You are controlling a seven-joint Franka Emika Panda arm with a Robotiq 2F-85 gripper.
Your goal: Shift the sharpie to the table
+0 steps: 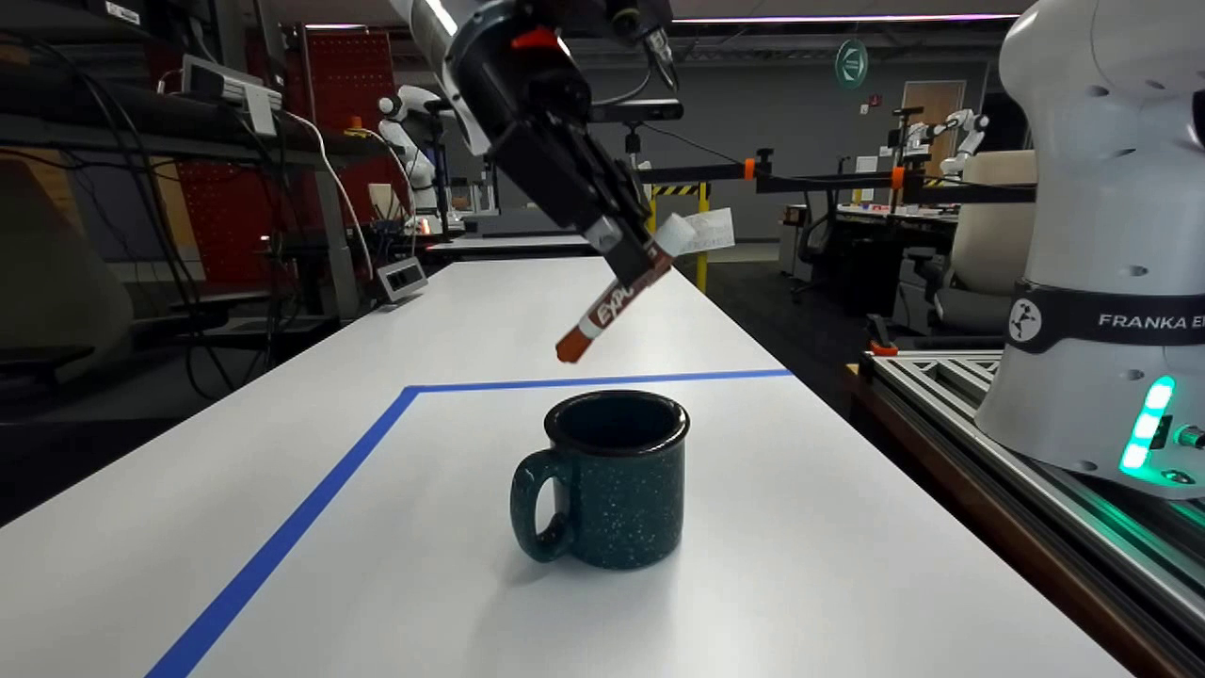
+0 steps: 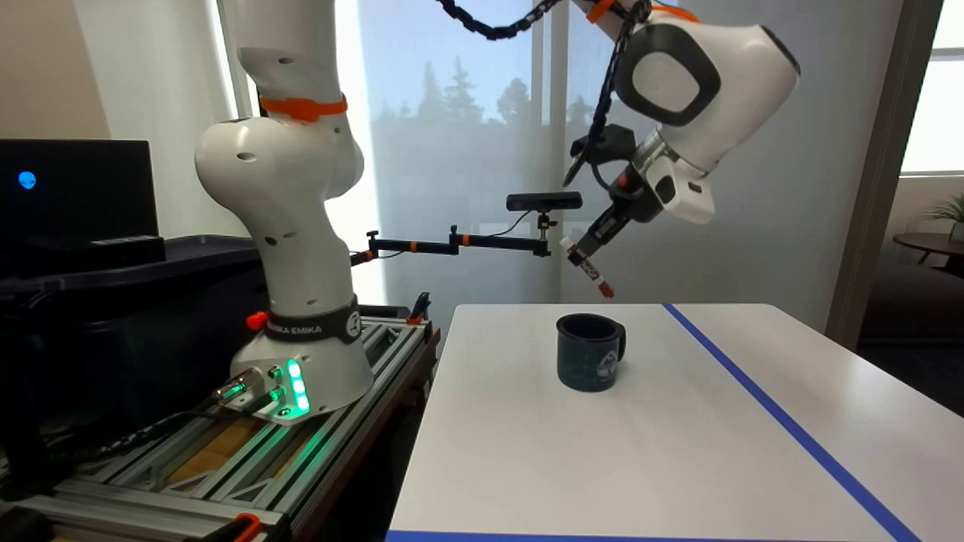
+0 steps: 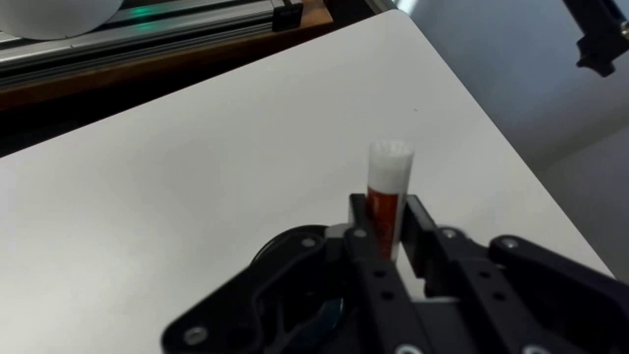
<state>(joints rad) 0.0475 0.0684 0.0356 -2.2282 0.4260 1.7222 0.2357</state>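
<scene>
Table (image 1: pixel 800 527), white, blue-taped, lies beneath the gripped sharpie (image 1: pixel 617 303); grey wall (image 1: pixel 777 108) beyond.

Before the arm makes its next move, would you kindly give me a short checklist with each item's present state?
1. Sharpie held by the end effector: ok.
2. Grip firm enough: cannot tell.
3. Sharpie apart from the mug: ok, a gap shows in both exterior views.
4. The mug upright on the table: ok.
5. Sharpie level for laying down: not ok, tilted.
6. Path straight down clear of the mug: cannot tell.
</scene>
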